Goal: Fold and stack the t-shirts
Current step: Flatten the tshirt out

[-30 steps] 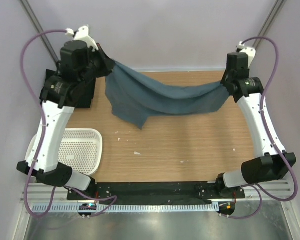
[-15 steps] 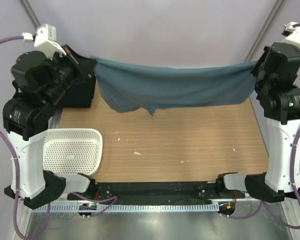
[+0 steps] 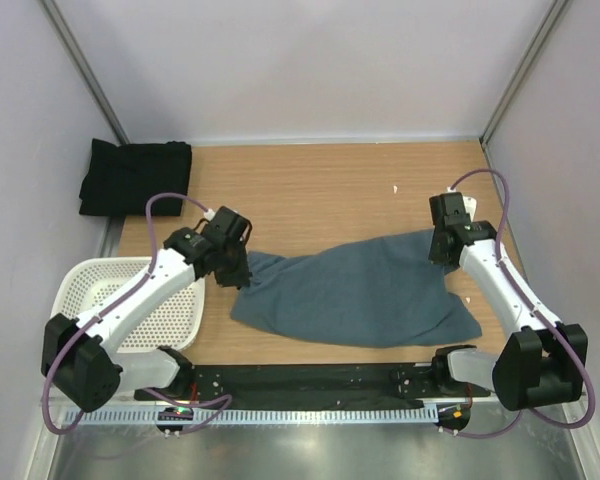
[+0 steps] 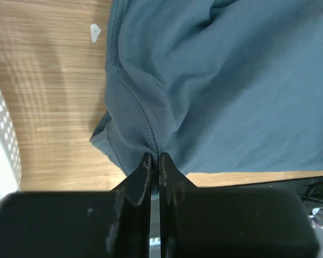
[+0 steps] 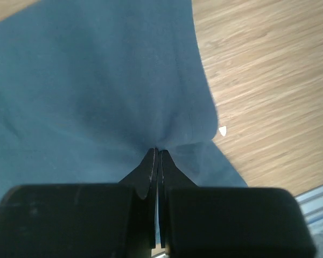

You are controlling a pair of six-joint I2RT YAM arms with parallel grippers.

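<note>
The slate blue-grey t-shirt [image 3: 355,295] lies spread across the near half of the table, partly rumpled. My left gripper [image 3: 238,268] is shut on its left edge, pinching a hemmed fold [image 4: 151,134] low over the table. My right gripper [image 3: 442,247] is shut on its right upper edge; the cloth [image 5: 97,97] bunches at the fingertips. The black t-shirt [image 3: 135,178] lies folded at the far left corner, away from both grippers.
A white perforated basket [image 3: 115,305] stands at the near left, beside the left arm; its rim shows in the left wrist view [image 4: 2,145]. Small white specks lie on the wood [image 3: 396,188]. Grey walls close in the left, right and back.
Both arms have come down and towards the near edge, bringing the blue-grey shirt from hanging stretched in the air at the back down onto the table. The black shirt is now uncovered.
</note>
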